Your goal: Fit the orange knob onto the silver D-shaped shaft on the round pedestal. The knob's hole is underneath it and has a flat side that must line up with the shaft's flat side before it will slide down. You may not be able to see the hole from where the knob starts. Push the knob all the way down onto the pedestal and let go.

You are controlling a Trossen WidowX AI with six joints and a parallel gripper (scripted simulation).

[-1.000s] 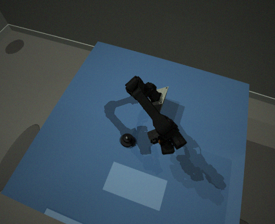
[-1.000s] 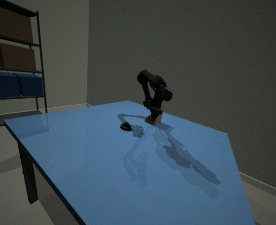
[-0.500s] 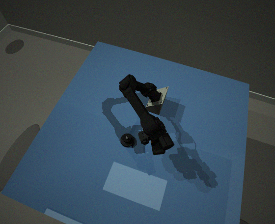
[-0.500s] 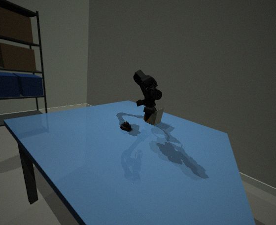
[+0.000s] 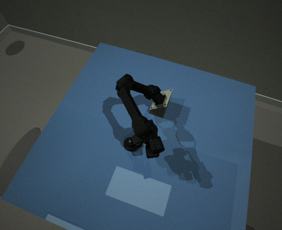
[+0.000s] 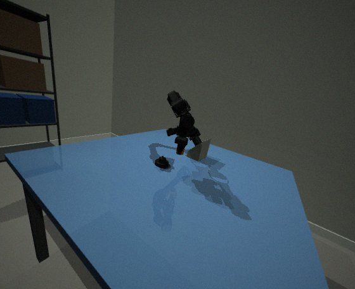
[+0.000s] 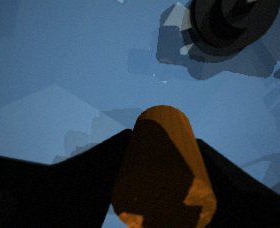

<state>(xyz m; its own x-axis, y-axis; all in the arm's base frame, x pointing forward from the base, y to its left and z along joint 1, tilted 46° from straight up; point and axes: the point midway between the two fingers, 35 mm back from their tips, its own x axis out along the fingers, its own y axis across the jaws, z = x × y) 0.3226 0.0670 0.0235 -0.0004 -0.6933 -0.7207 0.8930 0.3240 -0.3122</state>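
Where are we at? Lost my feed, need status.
Gripper shut on the knob, carried above the table. Pedestal ahead, knob not on it yet. Nothing between them.

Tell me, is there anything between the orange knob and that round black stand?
No objects. In the wrist view only blue table and shadows lie between the orange knob, held by the end effector, and the round pedestal.

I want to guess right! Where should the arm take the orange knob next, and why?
Probably a short carry sideways until the orange knob hangs above the pedestal. The jaws grip the knob, yet the wrist view shows the pedestal off to one side, not beneath it.
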